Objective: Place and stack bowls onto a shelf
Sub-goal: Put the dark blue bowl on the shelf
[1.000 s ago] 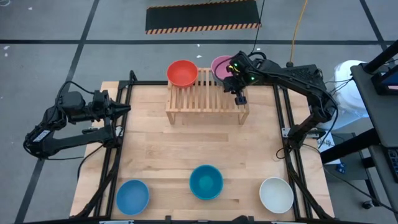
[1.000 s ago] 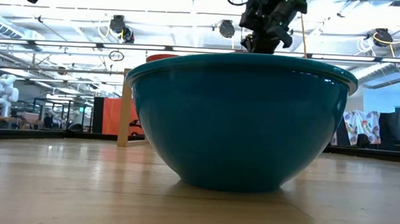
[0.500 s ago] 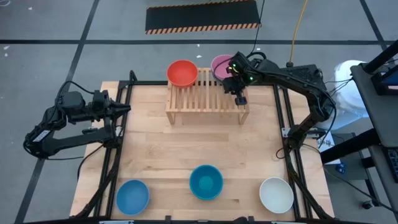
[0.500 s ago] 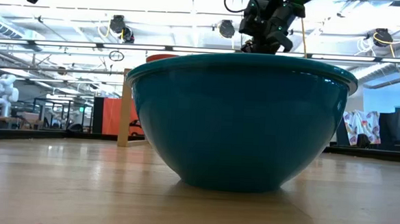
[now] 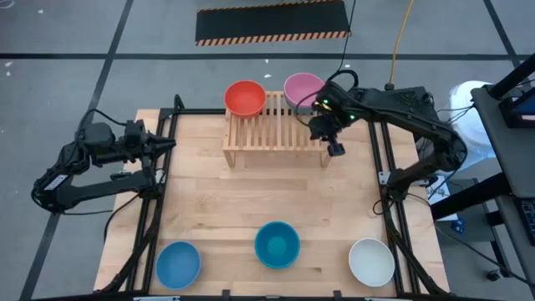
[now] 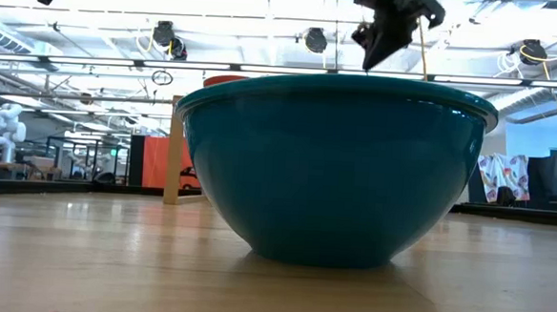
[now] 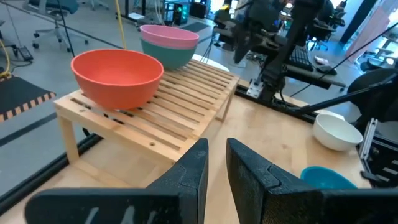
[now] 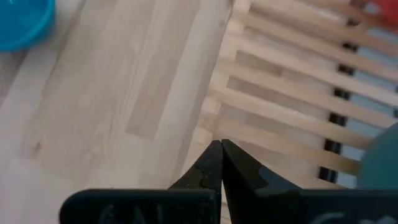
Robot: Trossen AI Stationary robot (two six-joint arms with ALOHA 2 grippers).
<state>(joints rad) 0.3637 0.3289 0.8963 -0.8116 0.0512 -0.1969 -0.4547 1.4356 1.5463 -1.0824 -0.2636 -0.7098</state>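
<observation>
The shelf point(image 5: 278, 127) stands at the table's far edge. On it a red bowl point(image 5: 245, 98) sits at the left, and a pink bowl point(image 5: 303, 89) is nested in a dark green bowl point(image 7: 166, 57) at the right. A teal bowl point(image 5: 277, 244), a light blue bowl point(image 5: 178, 263) and a white bowl point(image 5: 372, 261) stand along the near edge. My right gripper point(image 5: 335, 150) hovers shut and holding nothing above the shelf's right near corner point(image 8: 217, 134). My left gripper point(image 7: 216, 167) waits at the table's left edge, its fingers a narrow gap apart with nothing between them.
Black rails point(image 5: 386, 167) run along the table's left and right sides. In the low view the teal bowl point(image 6: 331, 164) fills the foreground and hides most of the shelf. Bare wood lies between the shelf and the near row of bowls.
My right gripper has drawn away from the pink bowl, going toward the table's near and right edges and rising a little, shut all the while. The bowls have stayed where they were.
</observation>
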